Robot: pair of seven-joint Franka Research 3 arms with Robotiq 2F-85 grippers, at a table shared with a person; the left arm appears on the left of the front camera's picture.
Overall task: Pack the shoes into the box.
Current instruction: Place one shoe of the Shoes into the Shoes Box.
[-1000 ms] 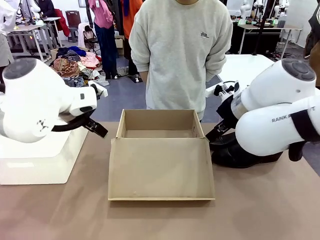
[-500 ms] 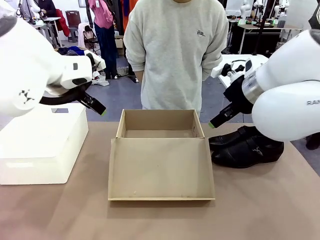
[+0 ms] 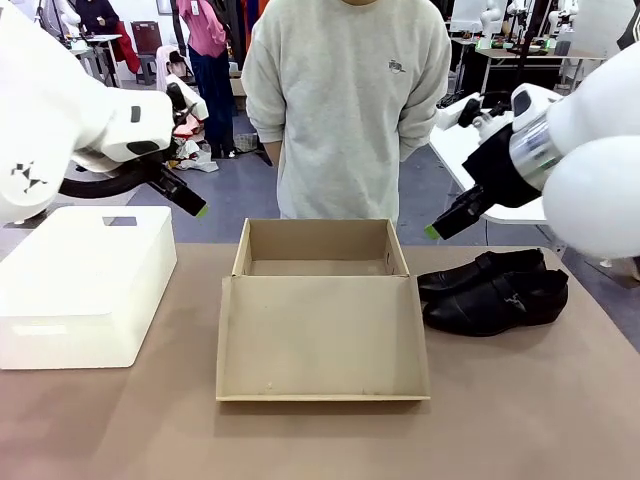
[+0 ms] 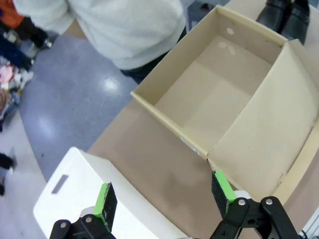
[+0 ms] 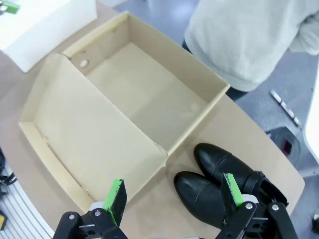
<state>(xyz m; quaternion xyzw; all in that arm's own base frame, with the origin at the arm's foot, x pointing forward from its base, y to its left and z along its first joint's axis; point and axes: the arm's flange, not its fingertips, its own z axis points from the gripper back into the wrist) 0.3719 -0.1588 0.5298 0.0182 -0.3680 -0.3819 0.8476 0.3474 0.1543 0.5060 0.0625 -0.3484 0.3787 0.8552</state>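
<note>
The brown cardboard box (image 3: 320, 262) stands open at the table's middle, its lid flap lying flat toward me and bare cardboard inside. The two glossy black shoes (image 3: 495, 290) lie side by side on the table just right of it, toes toward the box. My left gripper (image 3: 197, 210) hangs open in the air, up and to the left of the box. Up and to the right of the box, above the shoes, my right gripper (image 3: 434, 231) is also open. The left wrist view has the left gripper (image 4: 164, 199), the box (image 4: 224, 94) and the shoes (image 4: 286, 12). The right wrist view looks past the right gripper (image 5: 174, 195) to the box (image 5: 124, 94) and the shoes (image 5: 212, 191).
A large white rounded plastic box (image 3: 85, 285) stands on the table at the left, close under my left arm. A person in a light grey sweatshirt (image 3: 345, 110) stands behind the far edge, right behind the cardboard box. Bare table (image 3: 320, 440) stretches in front of the flap.
Both arms have lifted and pulled outward, away from the box. The right arm used to cover the shoes; they now lie in full view. Box and shoes have not moved.
</note>
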